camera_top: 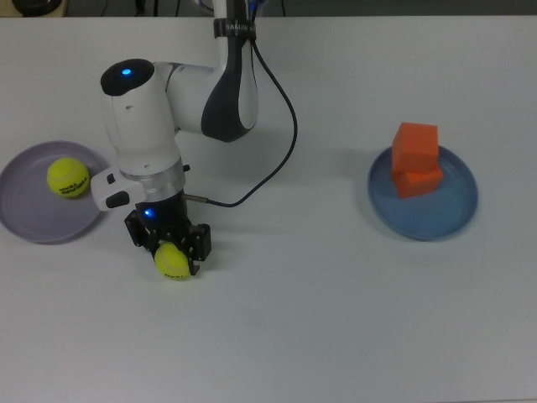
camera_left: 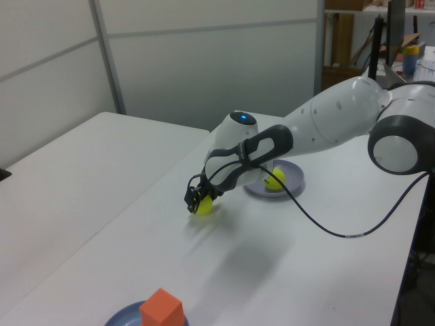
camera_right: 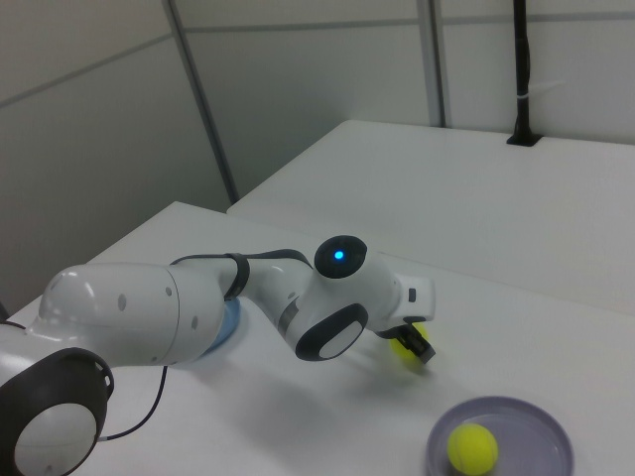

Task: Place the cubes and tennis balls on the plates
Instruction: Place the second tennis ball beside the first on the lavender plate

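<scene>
Tennis ball [camera_top: 172, 261] on the table [camera_top: 319, 319] is between the end effector's closing fingers, already at its width; off-centre closure could roll it away from the lavender plate [camera_top: 25, 220] beside.

Small black lettering stands on the tennis ball on the lavender plate [camera_top: 33, 220] and on the tennis ball under the gripper [camera_top: 171, 259], but neither print can be read. A dark band on the arm [camera_top: 232, 28] in the top view carries pale letters, also unreadable.
</scene>
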Robot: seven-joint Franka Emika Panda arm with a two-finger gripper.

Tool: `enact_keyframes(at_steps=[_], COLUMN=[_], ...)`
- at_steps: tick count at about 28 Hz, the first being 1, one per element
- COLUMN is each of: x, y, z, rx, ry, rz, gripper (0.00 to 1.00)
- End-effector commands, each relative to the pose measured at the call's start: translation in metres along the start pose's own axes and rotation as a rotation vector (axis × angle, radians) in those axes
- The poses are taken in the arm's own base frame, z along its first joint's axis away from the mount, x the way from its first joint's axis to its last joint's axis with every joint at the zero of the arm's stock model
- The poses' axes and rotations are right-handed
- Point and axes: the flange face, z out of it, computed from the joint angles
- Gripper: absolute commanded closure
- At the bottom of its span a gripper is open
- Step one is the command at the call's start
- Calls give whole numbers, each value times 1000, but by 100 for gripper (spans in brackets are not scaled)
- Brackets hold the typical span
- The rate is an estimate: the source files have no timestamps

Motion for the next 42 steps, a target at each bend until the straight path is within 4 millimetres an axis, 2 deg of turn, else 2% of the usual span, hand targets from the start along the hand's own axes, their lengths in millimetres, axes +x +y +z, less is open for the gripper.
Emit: enact_keyframes(at_steps=[1,5,7,8,11,12,16,17,18,21,23,27,31,32,33,35,40,41,42], x=[14,32,39,45,52,51,52,49,46,40,34,21,20,20,21,22,27,28,31], y=[-4,10,25,41,68,85,116,135,145,165,185,201,203,205,206,208,204,203,201], z=[-17,-54,-69,-82,-100,-103,-107,-108,-106,-103,-102,-96,-94,-95,-96,-99,-116,-123,-139], rx=[6,6,-5,-20,-49,-69,-109,-128,-138,-152,-168,-187,-189,-189,-189,-188,-170,-162,-147], ry=[44,76,64,51,47,29,32,26,17,2,-10,-37,-41,-38,-36,-32,-41,-42,-45], rz=[13,35,50,65,96,112,141,156,160,164,184,200,202,210,215,223,237,239,242], gripper=[100,100,100,100,100,100,100,100,100,100,100,100,100,94,76,0,0,0,0])
